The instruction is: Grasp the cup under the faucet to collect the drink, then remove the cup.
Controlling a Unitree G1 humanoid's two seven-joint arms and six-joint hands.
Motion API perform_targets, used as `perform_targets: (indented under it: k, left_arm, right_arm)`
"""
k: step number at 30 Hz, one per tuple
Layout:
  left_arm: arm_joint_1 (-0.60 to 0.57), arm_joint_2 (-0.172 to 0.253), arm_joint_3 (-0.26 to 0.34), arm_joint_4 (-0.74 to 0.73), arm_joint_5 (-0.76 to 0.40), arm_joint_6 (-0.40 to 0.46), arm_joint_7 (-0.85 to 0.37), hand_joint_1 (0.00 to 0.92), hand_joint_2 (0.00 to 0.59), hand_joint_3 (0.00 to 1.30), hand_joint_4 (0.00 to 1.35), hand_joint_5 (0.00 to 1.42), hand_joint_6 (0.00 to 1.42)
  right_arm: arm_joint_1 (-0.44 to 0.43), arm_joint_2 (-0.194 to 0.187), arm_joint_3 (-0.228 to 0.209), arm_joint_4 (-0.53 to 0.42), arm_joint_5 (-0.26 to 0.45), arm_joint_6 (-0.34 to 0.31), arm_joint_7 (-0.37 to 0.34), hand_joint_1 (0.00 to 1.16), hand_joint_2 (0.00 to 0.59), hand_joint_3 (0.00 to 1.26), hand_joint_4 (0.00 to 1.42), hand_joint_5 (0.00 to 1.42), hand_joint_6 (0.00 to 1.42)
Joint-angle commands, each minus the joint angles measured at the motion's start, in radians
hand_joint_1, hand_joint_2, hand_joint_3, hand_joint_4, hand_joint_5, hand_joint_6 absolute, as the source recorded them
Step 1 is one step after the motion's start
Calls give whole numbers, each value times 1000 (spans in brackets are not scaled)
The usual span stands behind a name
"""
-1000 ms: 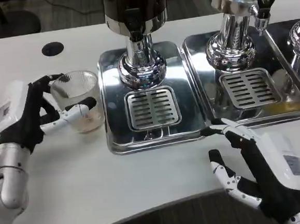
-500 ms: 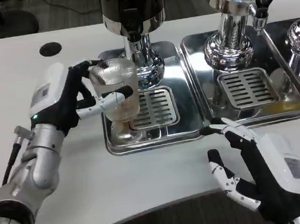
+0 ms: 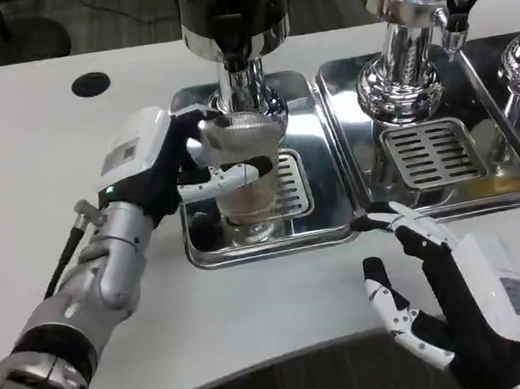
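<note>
A clear ribbed plastic cup (image 3: pixel 243 167) is held by the left hand (image 3: pixel 164 170), with the thumb and fingers (image 3: pixel 231 174) wrapped around its sides. The cup is kept upright over the left part of the slotted steel grille (image 3: pixel 286 185) that is set in the left-hand polished steel drip tray (image 3: pixel 201 244), directly below the chromed column (image 3: pixel 242 79) of the dark-bodied drink dispenser (image 3: pixel 232 7) standing toward the far edge of the white bench (image 3: pixel 251 312). A little pale liquid can be made out in the bottom of the cup; whether the base is touching the grille cannot be told. The silver left forearm (image 3: pixel 100 279) is stretched in from the near left corner of the bench.

The right hand (image 3: pixel 457 296) is held above the bench near its near edge, toward the right, with its black and white fingers spread and nothing held; one fingertip (image 3: pixel 383 212) appears just at the front rim of the drip tray.

A second polished steel drip tray (image 3: pixel 503 198) with its own slotted grille is seen to the right, carrying a clear-bodied dispenser (image 3: pixel 408 21) with a black tap handle (image 3: pixel 459 3). A round black hole (image 3: pixel 90 83) is set in the bench near its far left corner.
</note>
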Motion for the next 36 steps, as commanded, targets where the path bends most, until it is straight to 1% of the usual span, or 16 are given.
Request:
perform_targets:
  k: [1,3,6,8,12,16,21,23,27,29,34,36]
  left_arm:
    - [-24,-13,-22,14,18,27,-9,386,192,510,604,903,1275]
    - [-22,-11,-31,14,25,29,-7,386,192,510,604,900,1272]
    - [-16,-4,-54,10,42,33,9,375,196,499,594,862,1221]
    - [-14,-1,-64,9,48,38,16,369,192,481,564,804,1133]
    - [-8,9,-80,4,63,46,22,349,175,438,513,726,1037]
    - [-6,17,-80,2,56,48,23,326,172,425,505,705,994]
    - [-1,25,-74,-3,49,46,29,316,162,407,491,688,975]
    - [2,27,-71,-6,45,42,32,301,156,394,468,673,969]
    - [6,36,-67,-17,41,20,32,252,125,341,408,608,905]
    - [6,40,-66,-21,39,12,27,228,108,316,360,577,849]
    - [2,44,-59,-27,31,-2,14,178,84,273,310,526,788]
    - [1,46,-52,-32,24,-18,9,173,81,269,298,520,767]
  right_arm:
    - [13,9,-4,-14,-4,13,-4,433,499,360,196,210,403]
    - [16,10,-2,-16,-5,14,-3,433,499,360,196,210,403]
    - [18,12,-1,-17,-5,14,-2,433,499,360,196,210,403]
    - [16,13,2,-18,-9,16,-1,433,499,360,196,210,403]
    - [6,13,5,-15,-12,15,0,433,499,360,196,210,403]
    - [1,9,1,-6,-2,12,5,433,499,360,196,210,403]
    - [-10,6,-1,2,1,10,7,433,499,360,196,210,403]
    - [-11,5,-2,4,4,9,8,433,499,360,196,210,403]
    - [-9,4,-2,5,8,7,9,433,499,360,196,210,403]
    - [-10,5,-2,6,9,5,8,433,499,360,196,210,403]
    - [-14,5,-2,8,9,5,8,433,499,360,196,210,403]
    - [-15,7,-2,11,15,6,10,433,499,360,196,210,403]
